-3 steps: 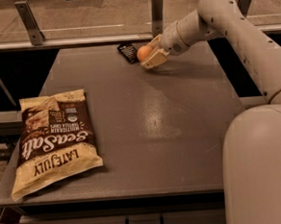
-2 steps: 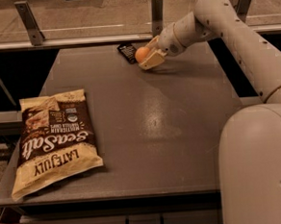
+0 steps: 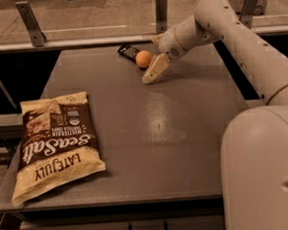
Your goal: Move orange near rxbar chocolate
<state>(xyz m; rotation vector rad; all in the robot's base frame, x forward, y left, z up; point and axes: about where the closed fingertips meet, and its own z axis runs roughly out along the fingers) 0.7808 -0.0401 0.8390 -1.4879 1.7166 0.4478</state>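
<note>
Cream-coloured and wedge-shaped, my gripper (image 3: 150, 75) sits low over the far part of the grey table (image 3: 186, 148), its tip angled down close to the surface. From this view I cannot tell whether it is open or closed, and I see nothing held in it. The orange (image 3: 143, 59) rests on the table just beyond the gripper, a little to the left in my view, close to the fingers. The rxbar chocolate (image 3: 128, 52) lies flat just past the orange, on the side away from the gripper; the two are very close, though I cannot say if they touch. Well apart from the gripper, toward the near left corner, a cream-and-brown chip bag (image 3: 54, 143) lies flat. The arm (image 3: 237, 36) reaches the gripper from the right.
</note>
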